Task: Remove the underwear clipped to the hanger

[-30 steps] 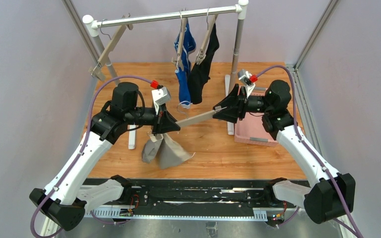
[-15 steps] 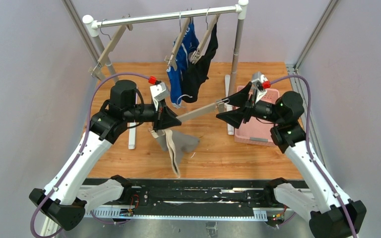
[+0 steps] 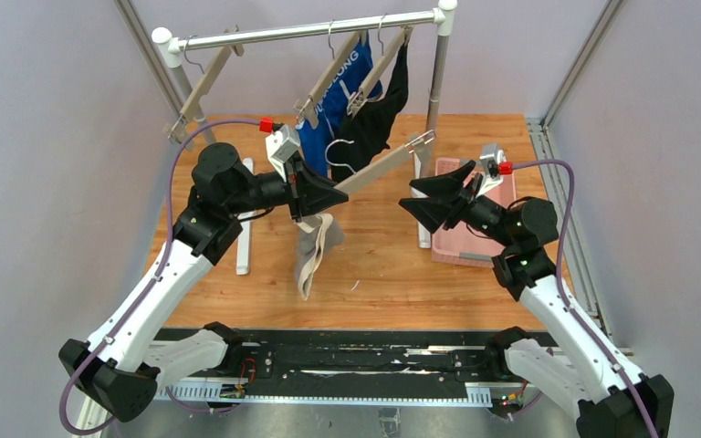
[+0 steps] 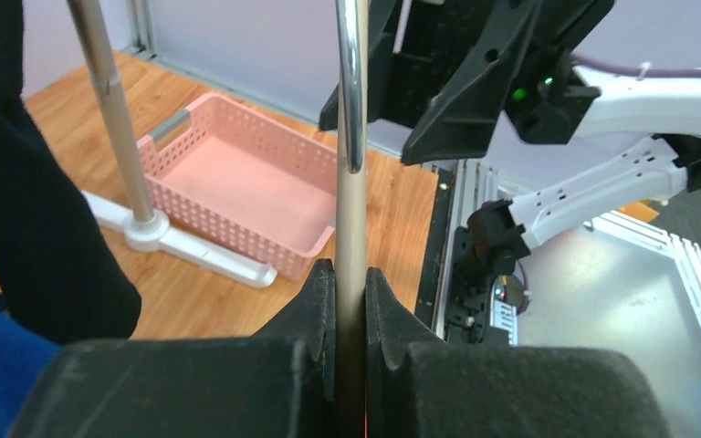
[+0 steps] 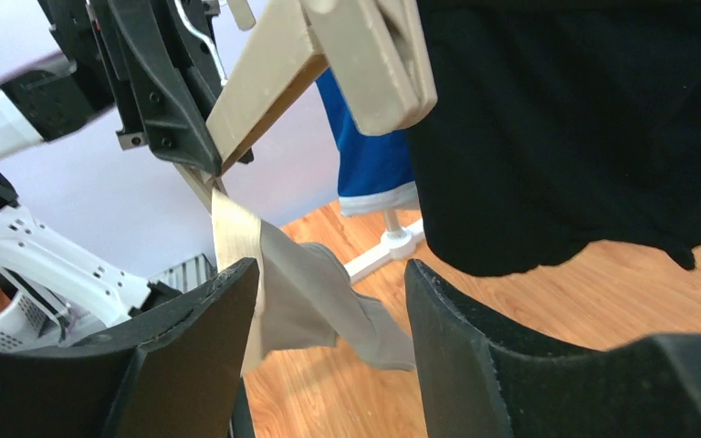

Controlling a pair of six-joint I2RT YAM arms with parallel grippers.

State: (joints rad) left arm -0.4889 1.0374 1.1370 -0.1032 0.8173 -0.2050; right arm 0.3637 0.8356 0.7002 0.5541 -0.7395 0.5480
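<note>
The left hand (image 3: 333,193) is clamped tight on the wooden hanger (image 3: 379,167), its fingers (image 4: 321,301) pinched together around the bar. The hanger slants up toward the rack's right post. The light grey brief (image 3: 313,251) hangs from the hanger's lower end, right at that grip, drooping over the bench (image 3: 392,274). The right hand (image 3: 407,197) has its fingers spread wide, close to the hanger but holding nothing. Behind, the blue brief (image 3: 324,128) and the black brief (image 3: 374,123) hang clipped on the rail (image 3: 310,30). A pink basket (image 3: 461,248) sits on the right.
</note>
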